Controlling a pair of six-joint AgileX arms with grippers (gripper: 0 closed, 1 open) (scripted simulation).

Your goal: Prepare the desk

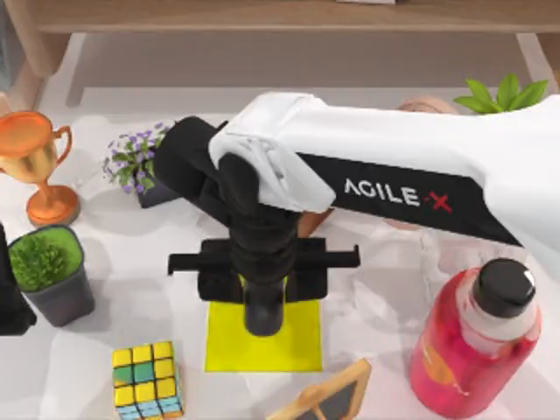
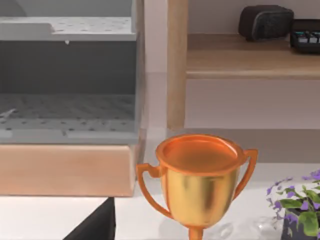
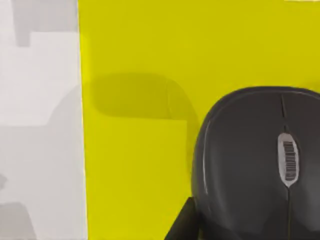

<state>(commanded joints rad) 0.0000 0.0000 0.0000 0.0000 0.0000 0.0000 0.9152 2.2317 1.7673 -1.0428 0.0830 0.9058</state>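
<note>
The white desk (image 1: pixel 131 289) carries a small yellow square mat (image 1: pixel 262 346) near its front middle. My right arm reaches in from the right, and its gripper (image 1: pixel 262 315) hangs over the mat. In the right wrist view a black computer mouse (image 3: pixel 250 165) sits just above the yellow mat (image 3: pixel 135 160); one black finger (image 3: pixel 182 227) presses against its side, and a shadow falls on the mat beside it. The gripper looks shut on the mouse. My left arm (image 1: pixel 10 297) is parked at the desk's left edge.
A copper trophy (image 1: pixel 35 157) and two potted plants (image 1: pixel 48 271) (image 1: pixel 136 162) stand on the left. A colour cube (image 1: pixel 147 381) and a small framed board (image 1: pixel 328 398) lie at the front, a red bottle (image 1: pixel 477 350) at the right, and a wooden shelf (image 1: pixel 262 17) behind.
</note>
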